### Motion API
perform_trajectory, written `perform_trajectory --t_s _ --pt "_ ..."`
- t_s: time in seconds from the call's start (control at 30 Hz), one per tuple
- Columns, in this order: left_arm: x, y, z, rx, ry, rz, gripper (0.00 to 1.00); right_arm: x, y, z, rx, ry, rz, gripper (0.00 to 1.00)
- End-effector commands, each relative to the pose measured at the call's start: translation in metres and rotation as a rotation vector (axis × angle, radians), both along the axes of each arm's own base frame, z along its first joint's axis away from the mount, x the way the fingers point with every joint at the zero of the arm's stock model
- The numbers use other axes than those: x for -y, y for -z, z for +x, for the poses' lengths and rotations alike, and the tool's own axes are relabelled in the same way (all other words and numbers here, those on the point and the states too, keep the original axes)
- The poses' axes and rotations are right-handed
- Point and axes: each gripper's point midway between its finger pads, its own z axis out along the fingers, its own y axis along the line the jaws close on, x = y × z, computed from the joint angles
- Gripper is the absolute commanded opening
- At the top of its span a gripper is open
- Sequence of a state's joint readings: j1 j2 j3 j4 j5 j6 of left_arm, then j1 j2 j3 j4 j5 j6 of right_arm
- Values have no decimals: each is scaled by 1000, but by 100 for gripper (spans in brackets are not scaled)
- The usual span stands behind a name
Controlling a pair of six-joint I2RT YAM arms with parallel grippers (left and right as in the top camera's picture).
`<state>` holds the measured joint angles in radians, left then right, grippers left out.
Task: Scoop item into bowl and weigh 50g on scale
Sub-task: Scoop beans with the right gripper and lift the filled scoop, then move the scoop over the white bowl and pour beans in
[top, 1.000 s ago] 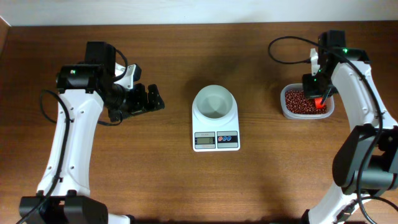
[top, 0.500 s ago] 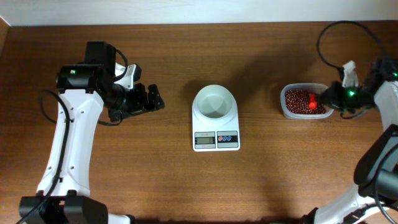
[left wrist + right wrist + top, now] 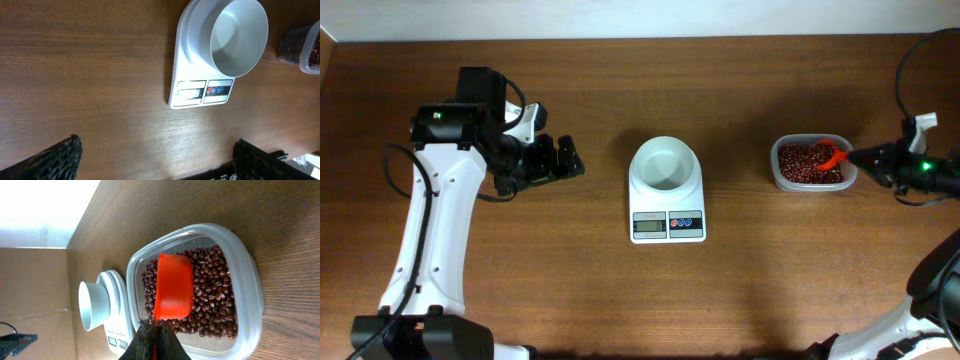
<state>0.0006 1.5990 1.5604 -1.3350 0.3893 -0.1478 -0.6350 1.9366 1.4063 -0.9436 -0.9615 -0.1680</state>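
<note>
The beans (image 3: 803,165) fill a clear plastic tub (image 3: 780,175) at the right; they also show in the right wrist view (image 3: 212,297). My right gripper (image 3: 870,156) is shut on the handle of an orange scoop (image 3: 174,287), whose bowl lies over the beans in the tub. The white bowl (image 3: 665,163) stands empty on the white scale (image 3: 667,222) at the table's middle; both show in the left wrist view, bowl (image 3: 238,36) and scale (image 3: 200,92). My left gripper (image 3: 560,160) is open and empty, well left of the scale.
The brown wooden table runs to a pale wall at the back. A black cable loops above the right arm (image 3: 920,60). The left arm's white links (image 3: 430,220) stretch along the table's left side.
My right arm has swung out to the right, now reaching the tub from its right side. The orange scoop has turned and lies over the beans. The left arm has not moved.
</note>
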Motion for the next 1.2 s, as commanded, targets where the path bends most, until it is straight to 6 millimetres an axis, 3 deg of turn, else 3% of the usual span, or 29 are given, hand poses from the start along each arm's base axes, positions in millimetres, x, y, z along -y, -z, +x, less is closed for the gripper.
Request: perform_trajectory --t_s 0.0,0.2,0.5,0.73,0.87,1.0,1.17 --pt "2 3 0 -11 3 -7 99 5 -2 -4 14 16 41 4" --pt "2 3 0 -11 3 -7 99 8 -6 -5 25 28 64 4" --pt "2 3 0 -11 3 -7 99 9 -45 -5 149 71 291 4" --pt "2 3 0 -11 3 -7 99 3 -45 -5 118 71 317 4" --pt "2 3 0 -11 3 -7 99 -20 -45 1 110 13 320 4" --pt "2 3 0 -11 3 -7 99 -55 -45 9 101 -80 321 4" --pt "2 3 0 -11 3 -7 99 -117 -46 23 37 -194 355 4"
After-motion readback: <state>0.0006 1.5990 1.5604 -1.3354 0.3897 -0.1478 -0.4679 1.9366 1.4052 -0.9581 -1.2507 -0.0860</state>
